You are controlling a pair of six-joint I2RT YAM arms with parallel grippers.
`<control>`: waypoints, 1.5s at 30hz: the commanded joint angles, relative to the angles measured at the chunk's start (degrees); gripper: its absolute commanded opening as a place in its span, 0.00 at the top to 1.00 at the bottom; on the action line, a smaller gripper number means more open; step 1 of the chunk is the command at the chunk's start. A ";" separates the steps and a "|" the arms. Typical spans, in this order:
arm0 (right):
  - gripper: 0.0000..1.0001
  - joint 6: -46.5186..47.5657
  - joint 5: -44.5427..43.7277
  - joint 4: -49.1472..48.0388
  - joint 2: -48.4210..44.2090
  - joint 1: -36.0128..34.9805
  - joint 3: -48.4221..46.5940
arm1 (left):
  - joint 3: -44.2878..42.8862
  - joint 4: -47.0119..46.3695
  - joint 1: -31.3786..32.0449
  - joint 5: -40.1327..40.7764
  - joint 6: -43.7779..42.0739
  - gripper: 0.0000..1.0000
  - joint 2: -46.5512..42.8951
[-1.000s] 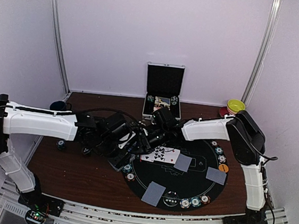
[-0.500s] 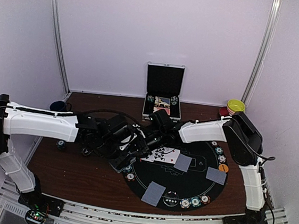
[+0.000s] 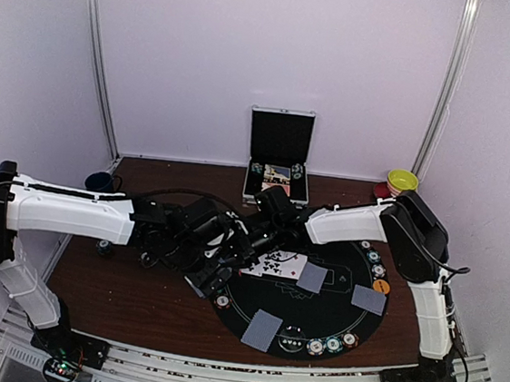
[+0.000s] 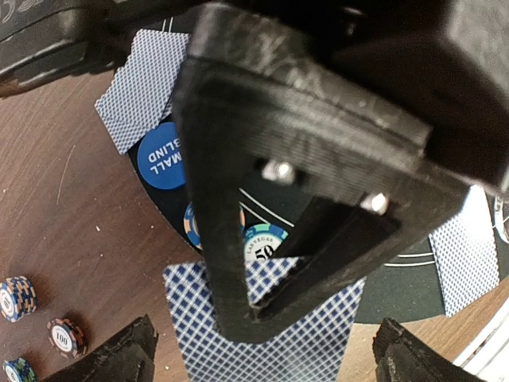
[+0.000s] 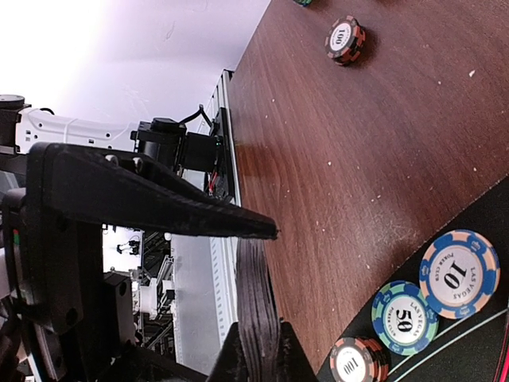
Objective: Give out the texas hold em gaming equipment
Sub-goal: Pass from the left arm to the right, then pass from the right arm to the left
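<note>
My right gripper (image 5: 262, 294) is shut on a deck of playing cards (image 5: 258, 310), seen edge-on between its fingers. In the left wrist view the same deck (image 4: 318, 350) shows its blue-checked back, pinched by the right arm's black fingers. My left gripper (image 4: 270, 362) stands open around it, its fingertips (image 4: 131, 354) well apart from the card edges. From above, both grippers meet at the left rim of the round black mat (image 3: 324, 319): left gripper (image 3: 212, 273), right gripper (image 3: 242, 243). On the mat lie several face-up cards (image 3: 275, 264) and face-down cards (image 3: 261, 329). Beyond the deck are a blue button (image 4: 163, 151) and a teal chip (image 4: 262, 243).
The silver case (image 3: 279, 157) stands open at the back. A dark mug (image 3: 99, 180) sits at the back left, a yellow cup (image 3: 402, 180) at the back right. Loose chips (image 3: 103, 248) lie on the brown table left of the mat; more chips (image 3: 325, 346) ring its front.
My left gripper has opened and let go of the deck. The right gripper has moved in slightly to the left and closed on it.
</note>
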State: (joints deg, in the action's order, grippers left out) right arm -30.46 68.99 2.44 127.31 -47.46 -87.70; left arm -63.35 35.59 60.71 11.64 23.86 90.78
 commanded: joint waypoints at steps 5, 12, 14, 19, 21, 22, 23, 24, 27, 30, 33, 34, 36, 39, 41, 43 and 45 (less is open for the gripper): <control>1.00 -7.37 -1.75 -10.65 -9.27 3.43 8.05 | 5.28 -12.38 0.11 -0.81 -7.71 0.02 -3.64; 1.00 -10.40 -1.88 -14.49 -11.09 5.25 11.90 | 5.43 -21.96 0.11 -1.00 -14.70 0.02 -0.17; 1.00 -10.40 -1.99 -14.44 -11.28 5.34 12.22 | 4.59 -23.76 0.11 -1.86 -16.01 0.02 1.70; 1.00 -8.35 -3.17 -12.08 -11.70 6.55 12.59 | 3.96 -26.76 0.11 -2.77 -18.00 0.07 3.86; 1.00 -8.46 -3.27 -12.04 -11.86 7.27 12.91 | 4.07 -27.12 0.11 -2.71 -18.17 0.11 3.99; 1.00 -8.39 -3.39 -12.04 -12.11 7.58 13.17 | 4.30 -27.43 0.11 -2.57 -18.21 0.12 3.97; 1.00 -8.36 -3.49 -12.03 -12.15 7.85 13.31 | 4.70 -27.79 0.05 -2.47 -18.28 0.13 4.04; 1.00 -8.31 -3.60 -11.94 -12.22 8.05 13.41 | 5.10 -28.38 0.03 -2.42 -18.38 0.15 3.91; 1.00 -8.05 -3.77 -11.49 -12.08 8.35 13.43 | 6.15 -30.42 0.02 -2.48 -18.76 0.19 3.69; 1.00 -8.17 -3.65 -11.31 -11.85 8.44 13.43 | 6.70 -32.03 -0.21 -3.00 -19.26 0.25 3.96; 1.00 -8.06 -3.64 -11.16 -11.99 8.44 13.37 | 6.74 -32.84 -0.46 -3.57 -19.72 0.31 4.42; 1.00 -7.93 -3.71 -11.03 -11.88 8.43 13.39 | 6.78 -33.31 -0.50 -4.03 -19.88 0.33 4.46; 1.00 -7.71 -3.69 -10.57 -11.71 8.44 13.14 | 6.68 -33.84 -0.61 -4.40 -20.20 0.36 4.71; 1.00 -6.63 -3.70 -9.25 -11.32 8.59 12.53 | 6.46 -34.42 -0.68 -5.48 -20.63 0.44 5.00; 1.00 -5.26 -4.08 -7.94 -11.29 8.76 12.09 | 6.25 -34.52 -0.68 -6.15 -20.80 0.47 5.25; 0.96 -3.98 -4.57 -6.62 -11.42 9.15 11.71 | 6.31 -34.69 -0.68 -6.84 -20.91 0.52 5.46; 0.86 -2.60 -5.08 -5.35 -11.57 9.54 11.43 | 6.48 -35.01 -0.68 -7.63 -20.99 0.52 5.67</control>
State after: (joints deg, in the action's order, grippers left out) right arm -35.59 66.46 -4.69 117.34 -39.03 -74.43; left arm -56.66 6.15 59.18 8.97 5.04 95.55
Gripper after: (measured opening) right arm 0.089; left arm 0.569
